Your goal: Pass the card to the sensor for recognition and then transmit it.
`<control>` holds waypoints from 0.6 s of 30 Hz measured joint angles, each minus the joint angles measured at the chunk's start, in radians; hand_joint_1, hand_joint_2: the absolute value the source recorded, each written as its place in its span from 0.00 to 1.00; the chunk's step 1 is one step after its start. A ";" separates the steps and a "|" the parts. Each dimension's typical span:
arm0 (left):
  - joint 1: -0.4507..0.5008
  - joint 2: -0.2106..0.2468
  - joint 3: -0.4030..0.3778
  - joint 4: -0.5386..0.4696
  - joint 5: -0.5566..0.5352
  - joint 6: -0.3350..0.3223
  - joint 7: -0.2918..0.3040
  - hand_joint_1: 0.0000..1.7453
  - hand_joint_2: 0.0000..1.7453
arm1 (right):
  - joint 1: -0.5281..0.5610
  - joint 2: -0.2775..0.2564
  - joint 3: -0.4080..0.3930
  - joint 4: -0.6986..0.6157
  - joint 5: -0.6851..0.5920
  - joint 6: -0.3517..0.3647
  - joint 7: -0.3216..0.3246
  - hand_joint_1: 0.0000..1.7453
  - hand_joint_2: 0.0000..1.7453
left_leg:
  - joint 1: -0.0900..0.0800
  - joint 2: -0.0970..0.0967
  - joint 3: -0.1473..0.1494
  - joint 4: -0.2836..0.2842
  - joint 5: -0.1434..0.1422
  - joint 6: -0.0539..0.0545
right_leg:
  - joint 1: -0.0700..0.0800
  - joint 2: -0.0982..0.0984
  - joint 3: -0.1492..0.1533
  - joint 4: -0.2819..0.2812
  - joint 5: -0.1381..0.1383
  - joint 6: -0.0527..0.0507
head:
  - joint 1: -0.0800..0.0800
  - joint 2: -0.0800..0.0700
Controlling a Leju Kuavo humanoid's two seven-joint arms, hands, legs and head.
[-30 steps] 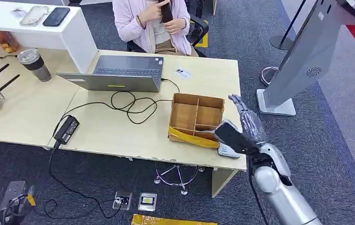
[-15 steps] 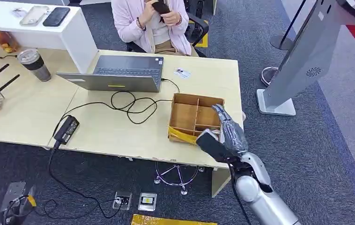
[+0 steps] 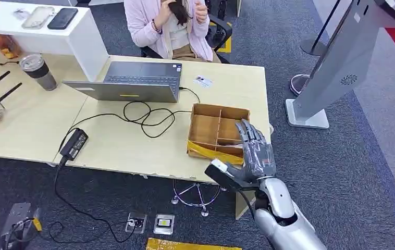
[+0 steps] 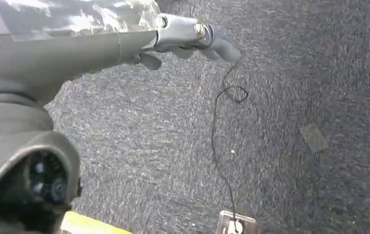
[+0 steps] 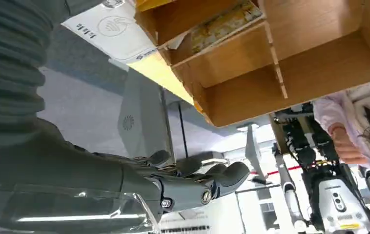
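Observation:
My right hand hovers with fingers spread over the near right corner of the wooden divided box and holds nothing. In the right wrist view a yellow patterned card lies in one compartment of the box, beyond the fingers. A white card reader with a contactless mark lies beside the box. A small white card lies on the table near the laptop. My left hand hangs over the carpet with loose fingers and nothing in it.
A laptop, looped black cables and a power brick lie left of the box. A person sits behind the table. A grey kiosk stand rises at the right. A cup stands far left.
My right hand has moved a little lower and turned, staying near the box's near right corner. The person's hands have moved.

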 joint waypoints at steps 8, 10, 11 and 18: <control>-0.001 -0.001 -0.005 -0.006 -0.009 -0.002 0.000 0.00 0.00 | 0.014 -0.002 -0.016 -0.010 0.026 0.057 0.019 0.00 1.00 | 0.000 0.001 0.000 0.000 0.000 0.000 | 0.000 0.000 0.000 0.000 0.000 0.000 | 0.000 0.000; -0.002 -0.001 -0.009 -0.008 -0.010 -0.002 0.000 0.00 0.00 | 0.014 -0.003 -0.019 -0.018 0.034 0.078 0.024 0.00 1.00 | 0.000 0.001 0.001 0.000 0.000 0.000 | 0.000 0.000 0.000 0.000 0.000 0.000 | 0.000 0.000; -0.004 -0.002 -0.013 -0.008 -0.011 -0.002 0.000 0.00 0.00 | 0.014 -0.002 -0.019 -0.020 0.034 0.092 0.029 0.00 1.00 | 0.000 0.001 0.001 0.000 0.000 0.000 | 0.000 0.000 0.000 0.000 0.000 0.000 | 0.000 0.000; -0.023 -0.003 -0.037 -0.011 -0.013 -0.002 0.010 0.00 0.00 | -0.004 0.026 -0.029 -0.018 0.036 0.131 0.034 0.00 1.00 | 0.000 0.001 0.000 0.000 0.000 0.000 | 0.000 0.000 0.000 0.000 0.000 0.000 | 0.000 0.000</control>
